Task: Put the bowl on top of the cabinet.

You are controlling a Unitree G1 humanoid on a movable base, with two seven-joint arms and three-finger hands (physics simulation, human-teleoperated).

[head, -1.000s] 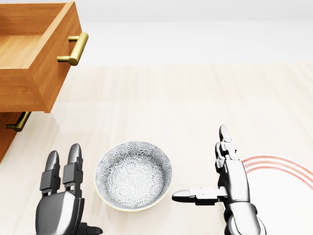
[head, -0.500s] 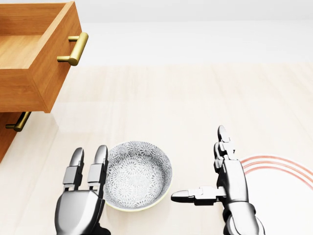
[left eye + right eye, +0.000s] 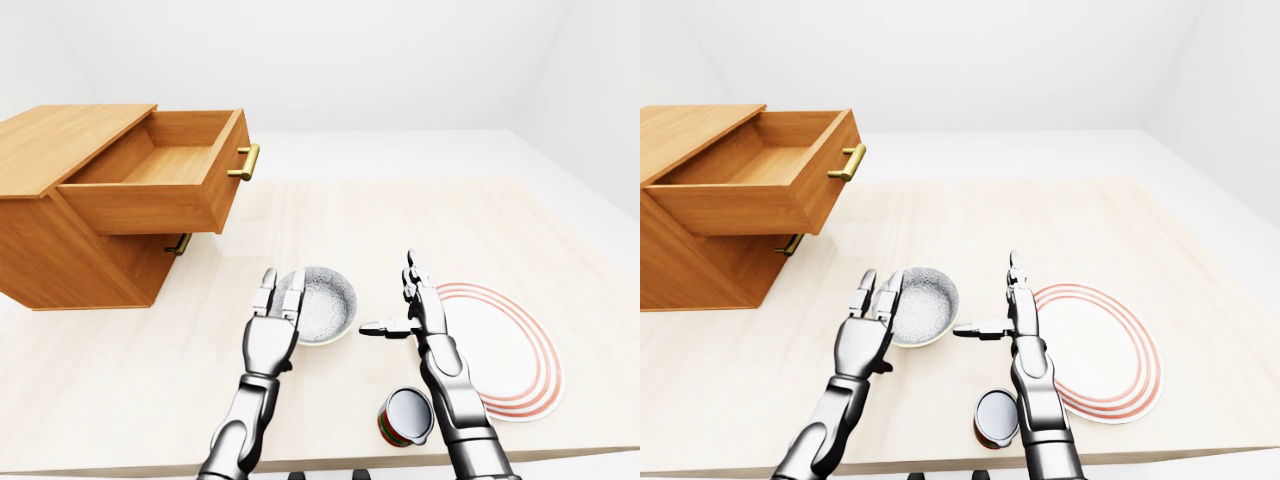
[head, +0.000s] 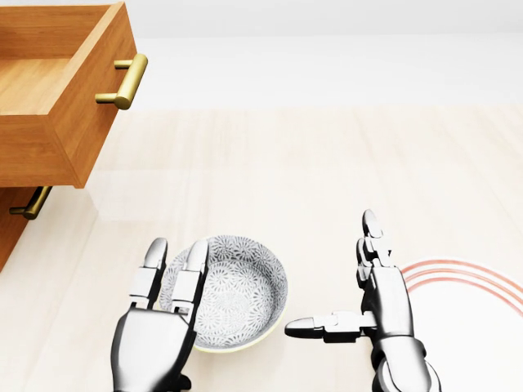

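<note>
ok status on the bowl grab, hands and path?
Both hands open: left hand at bowl rim, right hand beside it. Bowl on table, ungripped. Cabinet top bare; top drawer open.

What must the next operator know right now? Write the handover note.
Left hand: open, fingers over the near-left rim of the bowl, no grip closed.
Right hand: open, thumb pointing at the bowl, standing apart on its right.
The bowl sits on the table, between the hands. The cabinet stands at the left of the left-eye view, top drawer pulled out.
A plate and a can lie to the right; neither is part of the job.
Done: hands at the bowl. Left: grasp, lift, set it on the cabinet top.
</note>
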